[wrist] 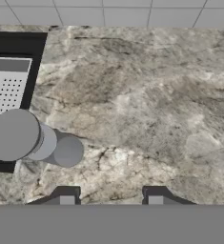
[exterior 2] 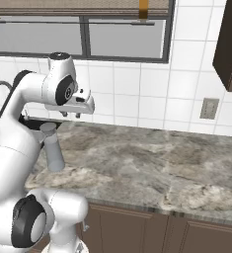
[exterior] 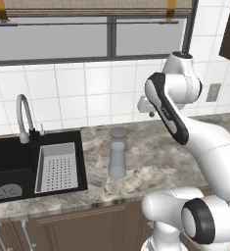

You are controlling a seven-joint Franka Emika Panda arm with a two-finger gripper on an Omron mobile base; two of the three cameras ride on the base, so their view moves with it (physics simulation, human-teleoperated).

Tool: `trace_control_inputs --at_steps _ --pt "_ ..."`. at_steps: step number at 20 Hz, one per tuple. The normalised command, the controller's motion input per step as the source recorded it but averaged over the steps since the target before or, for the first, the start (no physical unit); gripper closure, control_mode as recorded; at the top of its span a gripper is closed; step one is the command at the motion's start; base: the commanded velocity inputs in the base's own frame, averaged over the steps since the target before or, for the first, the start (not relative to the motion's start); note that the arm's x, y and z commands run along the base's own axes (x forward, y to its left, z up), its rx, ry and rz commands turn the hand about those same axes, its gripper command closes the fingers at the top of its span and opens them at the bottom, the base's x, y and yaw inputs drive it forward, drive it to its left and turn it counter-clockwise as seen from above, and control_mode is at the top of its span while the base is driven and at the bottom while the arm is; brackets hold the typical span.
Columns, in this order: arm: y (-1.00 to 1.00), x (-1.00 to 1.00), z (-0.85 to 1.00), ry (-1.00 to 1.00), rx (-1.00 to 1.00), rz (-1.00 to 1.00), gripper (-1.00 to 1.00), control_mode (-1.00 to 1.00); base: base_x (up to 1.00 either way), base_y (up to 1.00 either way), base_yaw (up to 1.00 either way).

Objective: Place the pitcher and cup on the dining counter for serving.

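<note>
while the two-finger gripper (wrist: 111, 198) is hovering released and empty above the veined marble sink counter (exterior: 155, 166), the tall slim pale-grey translucent pitcher (exterior: 117, 154) is standing upright just beside the black sink (exterior: 13, 169); it is looking rigid, smooth, slippery and top-heavy, so gripping the narrowed neck is seeming wisest.

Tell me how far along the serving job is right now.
Nothing looks done. The pitcher stands upright on the counter beside the black sink, not on a dining counter. The open tool hangs above the counter, holding nothing. Left: grasp the pitcher, move it, then the cup.
</note>
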Motion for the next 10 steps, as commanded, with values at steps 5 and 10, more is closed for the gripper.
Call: trace_control_inputs --at_steps 5,10 --pt "0.16 -0.17 -0.03 -0.01 0.02 0.0 -1.0 -1.0 0.0 0.0 0.0" --pt "0.59 -0.6 -0.51 -0.04 0.0 0.0 -1.0 -1.0 0.0 0.0 0.0"
